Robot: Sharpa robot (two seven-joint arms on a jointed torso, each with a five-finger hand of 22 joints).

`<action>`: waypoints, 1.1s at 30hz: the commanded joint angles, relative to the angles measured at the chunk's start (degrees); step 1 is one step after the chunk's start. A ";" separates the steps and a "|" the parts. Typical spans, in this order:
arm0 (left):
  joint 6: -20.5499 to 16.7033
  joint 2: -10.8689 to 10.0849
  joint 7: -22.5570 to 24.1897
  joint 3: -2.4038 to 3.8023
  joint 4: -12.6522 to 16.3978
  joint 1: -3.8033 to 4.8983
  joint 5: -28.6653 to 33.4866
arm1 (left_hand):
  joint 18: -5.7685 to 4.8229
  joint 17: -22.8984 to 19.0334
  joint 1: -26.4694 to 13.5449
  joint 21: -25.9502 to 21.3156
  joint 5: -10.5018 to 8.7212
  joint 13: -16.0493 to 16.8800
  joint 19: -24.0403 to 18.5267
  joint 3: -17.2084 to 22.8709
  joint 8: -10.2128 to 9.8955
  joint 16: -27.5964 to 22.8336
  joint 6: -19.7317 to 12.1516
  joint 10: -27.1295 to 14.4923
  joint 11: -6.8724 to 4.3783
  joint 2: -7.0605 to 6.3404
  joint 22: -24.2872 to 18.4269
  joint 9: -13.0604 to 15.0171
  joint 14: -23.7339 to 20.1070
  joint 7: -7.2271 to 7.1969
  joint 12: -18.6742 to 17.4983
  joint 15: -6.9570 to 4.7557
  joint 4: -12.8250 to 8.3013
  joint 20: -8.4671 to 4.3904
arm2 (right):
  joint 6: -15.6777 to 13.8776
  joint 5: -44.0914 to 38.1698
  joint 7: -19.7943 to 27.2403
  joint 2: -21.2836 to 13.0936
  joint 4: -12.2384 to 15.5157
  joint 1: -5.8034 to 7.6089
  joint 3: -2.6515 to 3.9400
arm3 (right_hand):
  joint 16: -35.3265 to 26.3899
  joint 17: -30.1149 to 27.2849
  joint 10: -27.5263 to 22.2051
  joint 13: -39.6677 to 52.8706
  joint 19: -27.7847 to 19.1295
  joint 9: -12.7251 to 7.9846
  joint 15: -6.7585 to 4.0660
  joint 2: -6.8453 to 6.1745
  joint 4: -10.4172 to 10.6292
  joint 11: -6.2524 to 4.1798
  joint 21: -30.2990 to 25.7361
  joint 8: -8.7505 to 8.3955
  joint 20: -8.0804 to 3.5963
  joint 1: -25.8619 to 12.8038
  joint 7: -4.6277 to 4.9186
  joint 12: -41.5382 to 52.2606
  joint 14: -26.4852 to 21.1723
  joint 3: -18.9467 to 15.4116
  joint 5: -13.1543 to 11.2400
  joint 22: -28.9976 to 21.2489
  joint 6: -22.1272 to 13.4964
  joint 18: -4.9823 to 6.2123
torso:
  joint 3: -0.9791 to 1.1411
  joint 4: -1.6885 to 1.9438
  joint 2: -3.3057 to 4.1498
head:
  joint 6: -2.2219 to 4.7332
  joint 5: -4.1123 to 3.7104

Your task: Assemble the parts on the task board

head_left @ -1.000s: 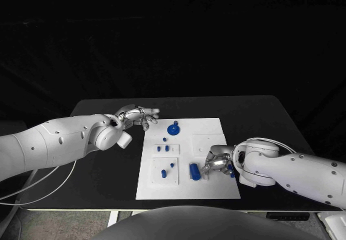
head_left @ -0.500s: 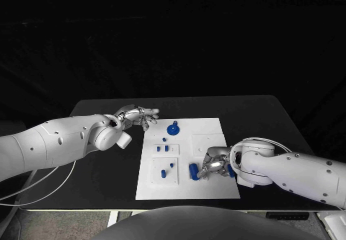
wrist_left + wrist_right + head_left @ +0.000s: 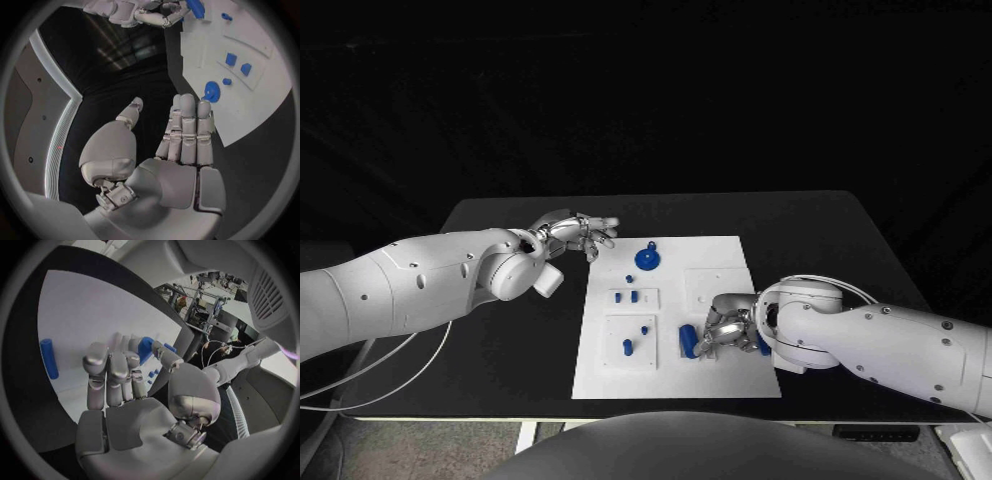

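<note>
Head view: over the last second the right robot hand (image 3: 730,330) has crept along the task board (image 3: 678,316) toward the blue cylinder (image 3: 688,341) lying near the board's near edge; its fingers now sit right against the cylinder's right side. Can't tell if that is contact or a grip. Fingers are curled, so my read is it's closing in for a pick, nothing lifted yet. Cylinder itself hasn't moved. Left robot hand (image 3: 578,234) unchanged: hovering off the board's far-left corner, fingers loosely apart, holding nothing.

Rest of the board is static: blue gear (image 3: 648,259) near the far edge, two small blue blocks (image 3: 630,296) in the plate below it, two small blue pegs (image 3: 636,338) in the next plate toward the near edge. So assembly looks early, parts are mostly loose.

Left wrist view: left robot hand (image 3: 177,150) flat, fingers straight and side by side, empty, above bare black table (image 3: 131,85) just beside the board (image 3: 250,95). Gear (image 3: 212,92) and blocks (image 3: 238,64) are visible past the fingertips.

Right wrist view: right robot hand (image 3: 122,385) over the white board (image 3: 81,315), fingers half curled, with a blue part (image 3: 144,349) just behind them; grip not confirmable. Blue cylinder (image 3: 49,358) lies flat on the board, apart from the fingers here.

Surface: matte black table (image 3: 805,230), white board centred. Room behind is dark.
</note>
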 commanded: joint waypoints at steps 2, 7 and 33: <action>0.79 0.04 0.26 0.04 0.15 0.04 -0.19 | 3.44 0.09 -0.34 -0.38 -0.17 0.07 -0.08 -0.20 0.25 -0.35 -0.42 -0.41 -0.03 0.45 0.06 -0.09 -0.38 -0.07 0.29 -0.03 -0.17 -0.71 | -1.74 -1.60 -0.95 0.69 -0.83 -0.05 0.01 | -0.32 0.08 0.35 0.10 -0.12 -0.09 -0.02 0.89 0.01 -0.10 0.29 0.21 0.26 0.00 0.36 -0.24 0.37 -0.29 -0.49 -0.10 0.04 6.55 | 0.01 -0.02 -0.03 | 0.00 -0.02; 0.85 -0.01 0.19 0.04 0.22 0.04 -0.19 | 3.45 0.09 -0.36 -0.39 -0.17 0.07 -0.08 -0.20 0.25 -0.36 -0.43 -0.42 -0.03 0.45 0.07 -0.09 -0.38 -0.08 0.29 -0.03 -0.16 -0.72 | -1.90 -1.61 -1.11 1.26 -1.08 -0.20 0.01 | -0.34 0.08 0.37 0.12 -0.11 -0.10 -0.03 1.04 0.08 -0.11 0.29 0.23 0.25 -0.02 0.35 -0.26 0.37 -0.30 -0.56 -0.11 0.05 6.55 | -0.02 -0.02 -0.02 | 0.00 -0.02; 1.04 0.06 -0.06 0.04 0.06 0.04 -0.24 | 3.47 0.10 -0.24 -0.44 -0.17 0.08 -0.07 -0.15 0.26 -0.38 -0.45 -0.44 -0.04 0.46 0.09 -0.12 -0.37 -0.09 0.30 -0.04 -0.24 -0.75 | 1.64 -1.14 -1.94 2.85 -2.76 -0.90 -0.01 | -0.72 0.02 0.19 0.36 -0.32 -0.24 0.02 0.74 -0.15 -0.02 0.21 0.12 0.25 0.36 0.44 -0.54 0.20 -0.16 -0.53 -0.16 -0.31 6.55 | -0.01 -0.02 -0.04 | 0.00 -0.03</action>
